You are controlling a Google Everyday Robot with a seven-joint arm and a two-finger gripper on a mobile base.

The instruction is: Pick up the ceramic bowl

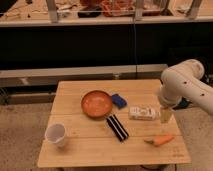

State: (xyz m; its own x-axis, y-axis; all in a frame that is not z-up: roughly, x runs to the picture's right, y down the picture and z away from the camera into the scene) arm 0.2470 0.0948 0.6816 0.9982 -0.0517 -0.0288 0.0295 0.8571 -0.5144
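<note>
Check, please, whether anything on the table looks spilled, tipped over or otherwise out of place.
A white bottle lies on its side. The ceramic bowl sits upright on the table, the white cup stands upright near a front corner, and nothing looks spilled. The gripper hangs beside the white bottle, apart from the bowl.

We count on one table (90, 146): one ceramic bowl (97, 103), one white cup (55, 134), one blue sponge (119, 100), one black bar (117, 127), one white bottle (142, 112), one orange carrot (160, 140). One gripper (165, 114), above right table edge.
</note>
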